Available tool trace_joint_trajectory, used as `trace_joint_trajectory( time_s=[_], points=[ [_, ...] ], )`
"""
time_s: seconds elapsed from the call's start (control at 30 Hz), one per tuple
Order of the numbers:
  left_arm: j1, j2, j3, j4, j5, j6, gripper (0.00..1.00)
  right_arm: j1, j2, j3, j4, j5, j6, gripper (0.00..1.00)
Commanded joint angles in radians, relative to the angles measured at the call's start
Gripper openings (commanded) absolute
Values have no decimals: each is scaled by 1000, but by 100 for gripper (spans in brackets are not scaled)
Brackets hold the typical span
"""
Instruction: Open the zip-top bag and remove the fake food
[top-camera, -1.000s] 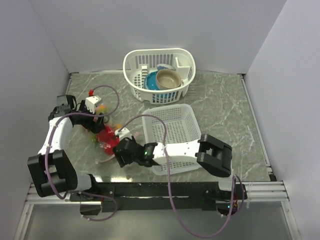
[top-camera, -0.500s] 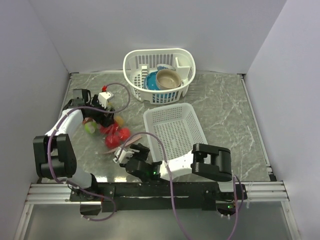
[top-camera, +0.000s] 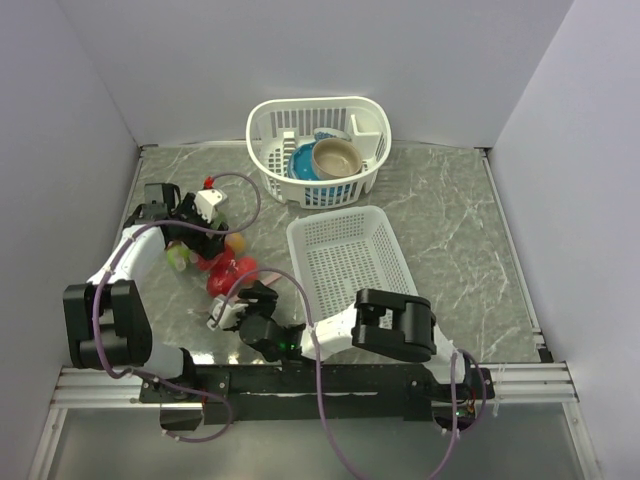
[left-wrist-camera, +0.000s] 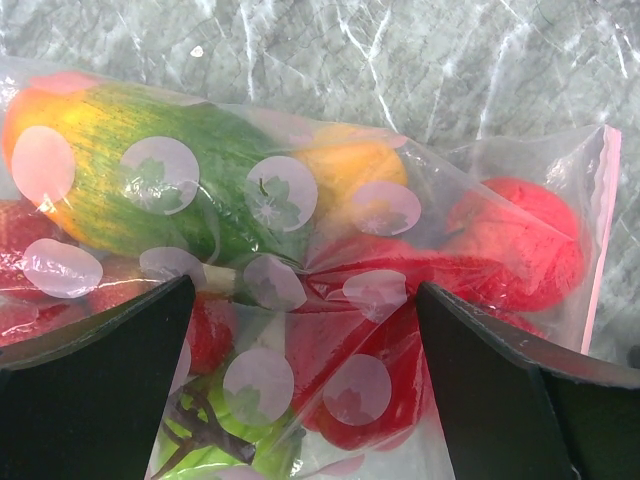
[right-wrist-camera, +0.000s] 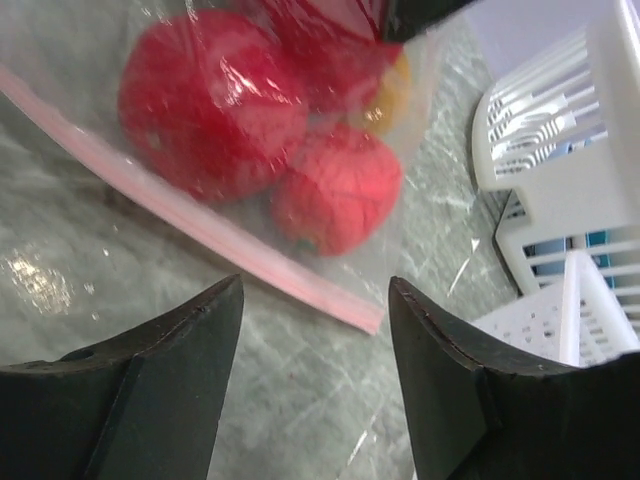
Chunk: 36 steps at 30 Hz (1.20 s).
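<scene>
Bag (left-wrist-camera: 480, 170) lay at ~8 o'clock on the bench (top-camera: 450, 230), stuffed w/ food (left-wrist-camera: 180, 180). It was prob. light, floppy, slick film over hard lumps, so best pinched at the pink zip strip (right-wrist-camera: 200, 225) on its ~6 o'clock edge. L end effector (left-wrist-camera: 305, 290) was spread wide astride the bag; R end effector (right-wrist-camera: 315, 290) was spread & empty, just short of the strip.

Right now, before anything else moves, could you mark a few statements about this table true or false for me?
1. The fake food lies inside the zip-top bag. True.
2. The right claw is clamped on the bag's pink zip strip. False: its jaws stand open, and the strip lies on the table ahead of them.
3. Two bowls sit in the round basket at the back. True.
4. The left claw is shut. False: it is open, one finger on each side above the bag.
</scene>
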Motion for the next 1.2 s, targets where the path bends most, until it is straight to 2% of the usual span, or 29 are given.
trace_joint_trajectory(
  time_s=[0.0, 0.2, 0.4, 0.63, 0.83, 0.93, 1.03, 1.07, 1.13, 1.17],
  points=[
    [1, 2, -6, 13, -52, 24, 99, 3, 10, 31, 46, -28, -5, 73],
    [-4, 78, 23, 64, -89, 1, 99, 3, -65, 9, -109, -145, 132, 80],
    [-18, 126, 55, 72, -157, -23, 99, 3, -91, -12, -133, -174, 195, 87],
    [-48, 89, -6, 93, -138, -14, 99, -14, 4, 66, -70, -156, 117, 86],
    [-53, 86, -12, 70, -109, 0, 99, -65, 78, 175, -83, -182, 109, 80],
    [-53, 80, -12, 46, -97, 17, 99, -98, 104, 236, -140, -209, 123, 70],
    [-52, 71, 1, 13, -86, 23, 99, -125, 93, 255, -188, -241, 144, 48],
    [-53, 66, 5, 6, -83, 21, 99, -131, 85, 255, -200, -251, 164, 30],
    [-52, 45, 26, 1, -75, 6, 99, -148, 64, 255, -226, -277, 190, 5],
    [-48, 36, 38, -2, -69, -3, 99, -154, 55, 252, -244, -277, 216, 0]
  ],
)
